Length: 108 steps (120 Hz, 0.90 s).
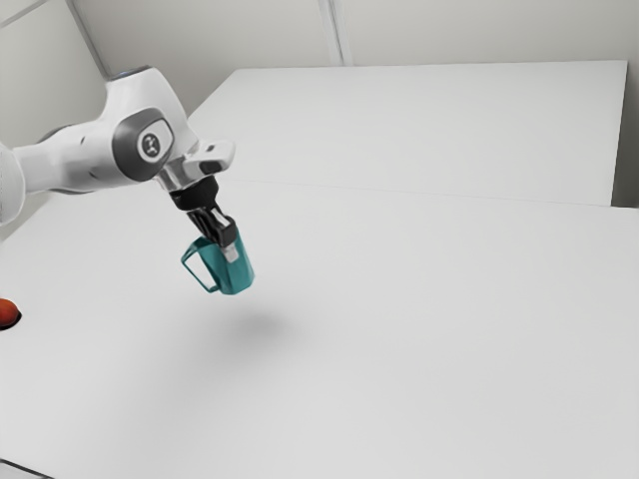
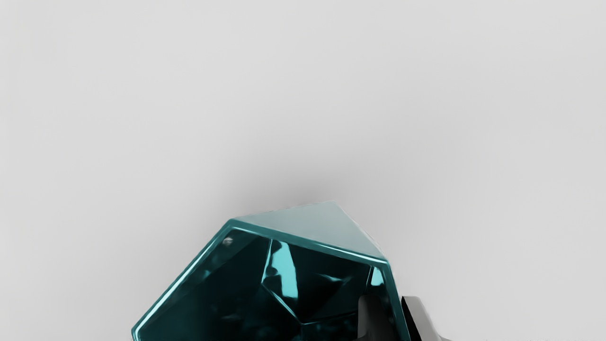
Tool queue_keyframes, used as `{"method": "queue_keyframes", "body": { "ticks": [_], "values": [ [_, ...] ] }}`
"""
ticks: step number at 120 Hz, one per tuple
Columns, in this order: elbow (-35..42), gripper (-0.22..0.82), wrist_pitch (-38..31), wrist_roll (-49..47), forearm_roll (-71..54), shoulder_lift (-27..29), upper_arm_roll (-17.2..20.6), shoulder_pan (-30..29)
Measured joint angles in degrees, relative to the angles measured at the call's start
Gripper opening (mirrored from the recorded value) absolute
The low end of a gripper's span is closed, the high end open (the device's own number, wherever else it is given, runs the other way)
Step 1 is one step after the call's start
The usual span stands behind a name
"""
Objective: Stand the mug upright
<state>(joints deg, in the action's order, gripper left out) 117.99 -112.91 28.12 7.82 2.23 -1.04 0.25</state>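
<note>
Pinching mug (image 1: pixel 237 276) by its wall, one finger inside: claw (image 2: pixel 389 300), nearly closed; held tilted above counter (image 1: pixel 399 339), presumably leaving base free.

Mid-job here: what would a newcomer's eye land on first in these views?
The glossy, faceted teal mug, held tilted above the white table, its soft shadow beneath; the jaws are shut on its wall, one inside, one outside. Next comes the white robot arm with grey joint covers, entering from the exterior view's left. At that view's left edge sits a round orange-red object.
</note>
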Motion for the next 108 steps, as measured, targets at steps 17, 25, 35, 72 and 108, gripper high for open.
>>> {"method": "queue_keyframes", "body": {
  "ticks": [17,25,35,72,108],
  "values": [
    [-0.2,-0.18,-1.0,-5.3,-4.5,-2.8,0.2,-0.1],
    [0.5,-0.18,-2.6,-7.5,-5.4,-3.7,0.3,-0.2],
    [2.6,-0.18,-5.6,-9.9,-6.1,-3.9,0.3,-0.1],
    [3.5,-0.18,-10.9,-16.7,-6.8,-7.6,0.2,0.5],
    [3.5,0.2,-11.8,-20.2,-6.2,-8.7,0.2,0.6]
  ]
}}
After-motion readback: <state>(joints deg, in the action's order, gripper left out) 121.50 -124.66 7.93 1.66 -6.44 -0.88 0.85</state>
